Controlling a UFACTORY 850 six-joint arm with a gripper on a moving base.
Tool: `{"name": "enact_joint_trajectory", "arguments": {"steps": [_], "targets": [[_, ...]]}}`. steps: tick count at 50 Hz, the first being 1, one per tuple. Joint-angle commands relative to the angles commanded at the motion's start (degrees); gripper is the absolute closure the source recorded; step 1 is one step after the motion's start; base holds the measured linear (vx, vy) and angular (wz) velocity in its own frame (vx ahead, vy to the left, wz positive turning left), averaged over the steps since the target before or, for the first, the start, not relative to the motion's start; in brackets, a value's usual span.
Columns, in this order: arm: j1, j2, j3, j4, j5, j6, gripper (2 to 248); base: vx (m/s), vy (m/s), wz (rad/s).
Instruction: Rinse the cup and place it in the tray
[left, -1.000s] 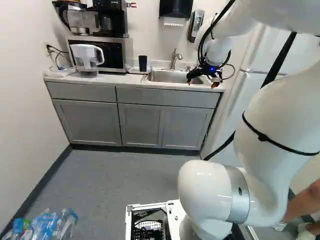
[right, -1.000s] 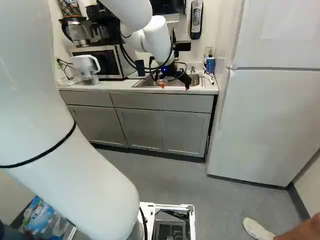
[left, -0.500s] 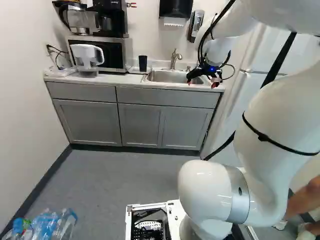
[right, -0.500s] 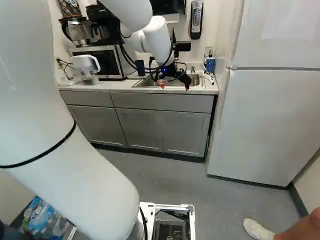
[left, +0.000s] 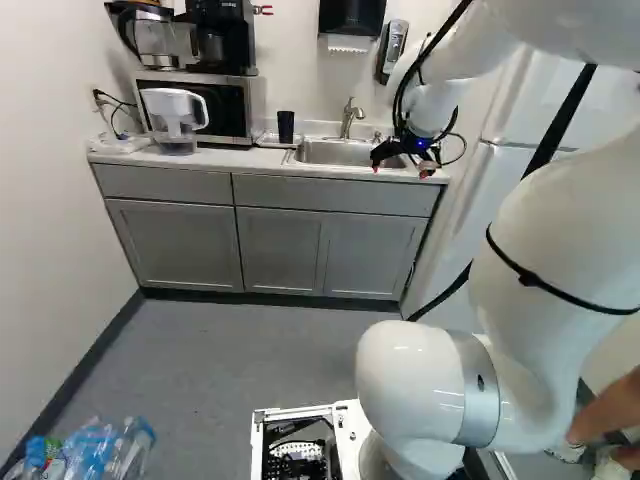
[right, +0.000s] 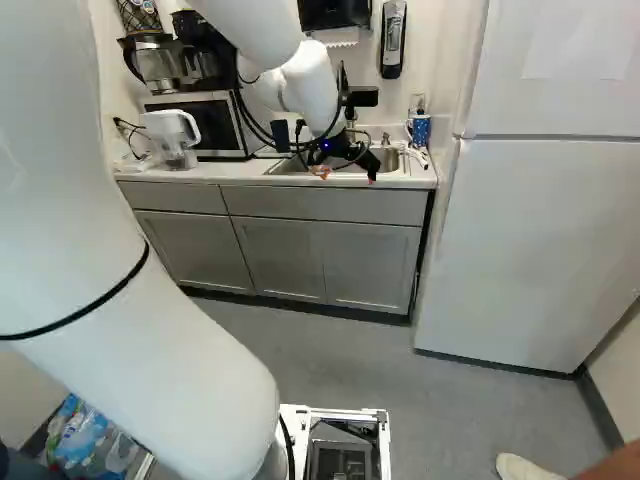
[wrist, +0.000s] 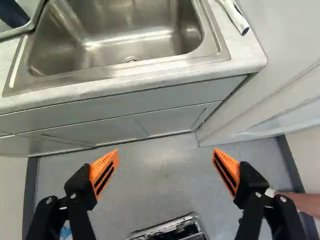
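Observation:
My gripper (left: 402, 169) hangs over the counter's front edge by the sink (left: 345, 153), left of the fridge. In the wrist view the gripper (wrist: 165, 169) is open, its orange pads wide apart with floor seen between them. The sink (wrist: 127, 37) lies ahead of the fingers, and no cup shows in its visible part. A dark cup (left: 286, 127) stands upright at the tray (left: 268, 141), left of the sink. Part of that dark cup (wrist: 14, 14) and the tray's rim (wrist: 31, 24) show beyond the fingers in the wrist view.
A faucet (left: 349, 117) rises behind the sink. A white pitcher (left: 174, 118) and a microwave (left: 225, 105) are farther left. Right of the sink stand a blue patterned cup (right: 421, 130) and the fridge (right: 540, 250); a white tube-like item (wrist: 235, 16) lies on that side's counter.
The gripper has shifted slightly to the left in both base views, its fingers still apart. The base, the dark cup and the tray have stayed in place.

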Motion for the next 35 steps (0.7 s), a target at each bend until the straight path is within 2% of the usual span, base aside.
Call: {"name": "enact_joint_trajectory", "arguments": {"steps": [18, 35], "targets": [[1.3, 1.0, 3.9, -0.2, 5.4, 0.1, 3, 0.000, 0.000, 0.000], [3.0, 2.4, 8.9, -0.4, 12.5, 0.2, 3, 0.000, 0.000, 0.000]]}}
